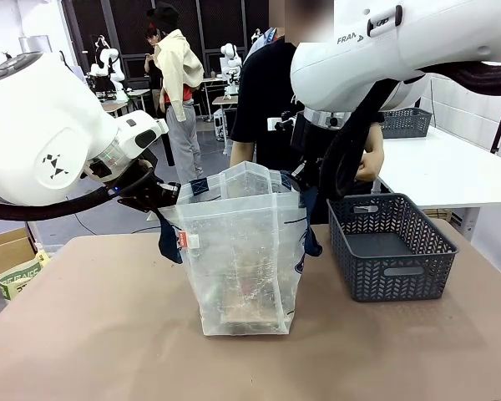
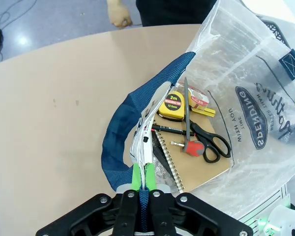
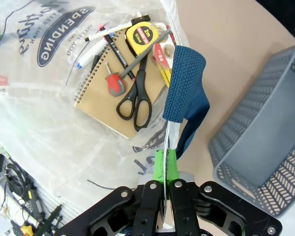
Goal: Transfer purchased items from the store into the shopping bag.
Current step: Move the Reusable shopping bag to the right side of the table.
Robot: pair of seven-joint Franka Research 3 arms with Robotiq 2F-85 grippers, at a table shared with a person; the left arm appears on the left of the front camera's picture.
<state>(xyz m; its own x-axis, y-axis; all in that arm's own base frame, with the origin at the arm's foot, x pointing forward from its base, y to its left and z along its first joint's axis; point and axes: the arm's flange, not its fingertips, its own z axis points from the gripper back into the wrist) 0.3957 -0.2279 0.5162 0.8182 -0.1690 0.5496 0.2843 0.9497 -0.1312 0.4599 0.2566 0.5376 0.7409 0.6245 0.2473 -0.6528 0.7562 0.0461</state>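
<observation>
Left gripper (image 2: 141,171): jaws pinched on shopping bag (image 1: 244,242), left rim.
Right gripper (image 3: 165,164): jaws clamped on its right rim.

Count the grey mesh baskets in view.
2. The near basket stands on the tan table, right of the shopping bag; the far basket sits on the white table behind.

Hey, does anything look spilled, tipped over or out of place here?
Nothing stands out. The translucent whitish plastic shopping bag stands upright, its rim pinched by the left gripper and the right gripper. The yellow tape measure, black-handled scissors and brown spiral notebook lie inside it. The dark grey mesh basket sits upright beside it.
</observation>
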